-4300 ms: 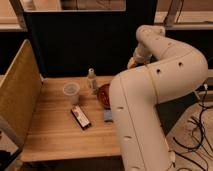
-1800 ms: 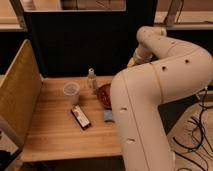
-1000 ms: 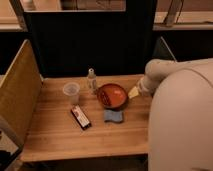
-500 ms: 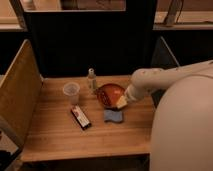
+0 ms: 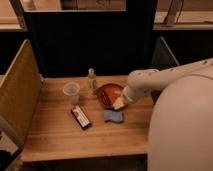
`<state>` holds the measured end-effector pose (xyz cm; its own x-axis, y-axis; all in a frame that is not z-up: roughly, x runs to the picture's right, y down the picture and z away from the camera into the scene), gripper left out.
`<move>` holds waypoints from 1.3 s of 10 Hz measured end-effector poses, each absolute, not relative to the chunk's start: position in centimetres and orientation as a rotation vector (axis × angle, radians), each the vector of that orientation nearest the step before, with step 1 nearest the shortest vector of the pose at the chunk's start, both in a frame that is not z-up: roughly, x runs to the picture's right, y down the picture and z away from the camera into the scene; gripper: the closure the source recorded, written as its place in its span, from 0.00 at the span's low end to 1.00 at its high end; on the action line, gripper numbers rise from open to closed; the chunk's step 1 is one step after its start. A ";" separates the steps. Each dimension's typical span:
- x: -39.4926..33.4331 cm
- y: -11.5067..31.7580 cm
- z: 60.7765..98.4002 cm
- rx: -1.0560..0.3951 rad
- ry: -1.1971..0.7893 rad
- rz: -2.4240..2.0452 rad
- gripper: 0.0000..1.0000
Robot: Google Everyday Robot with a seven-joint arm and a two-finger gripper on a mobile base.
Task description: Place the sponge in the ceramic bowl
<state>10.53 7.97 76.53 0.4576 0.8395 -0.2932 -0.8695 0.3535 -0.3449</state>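
The light-blue sponge (image 5: 113, 116) lies flat on the wooden table (image 5: 55, 137), just in front of the ceramic bowl (image 5: 108, 93). That red-orange bowl sits near the table's middle, its right side covered by my arm. My gripper (image 5: 119, 103) hangs at the end of the white arm, over the bowl's front right rim and just above the sponge's far edge. It touches neither as far as I can see.
A clear plastic cup (image 5: 71, 92) stands left of the bowl and a small clear bottle (image 5: 91, 79) behind it. A black packet (image 5: 80, 117) lies left of the sponge. A wooden side panel (image 5: 17, 95) walls the left; a dark panel (image 5: 85, 45) stands behind.
My arm has reached in from the right and stretched leftward and down, bringing the gripper from the table's back edge to the bowl's front rim above the sponge. The objects have not moved.
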 end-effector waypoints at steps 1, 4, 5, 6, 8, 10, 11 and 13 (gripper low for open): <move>9.7 9.2 76.9 -0.520 0.070 1.089 0.37; 5.3 14.9 78.9 -0.669 0.083 1.004 0.37; 4.6 16.0 79.6 -0.698 0.091 0.988 0.37; 4.1 16.7 80.3 -0.716 0.100 0.973 0.37; 4.2 16.3 82.7 -0.704 0.122 0.960 0.37; 5.4 14.7 84.3 -0.660 0.145 0.974 0.37; 6.3 13.8 85.2 -0.631 0.163 0.989 0.37; 7.6 13.6 86.0 -0.615 0.189 1.019 0.37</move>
<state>7.59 13.63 86.00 0.5248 0.7383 -0.4235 -0.8410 0.3731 -0.3918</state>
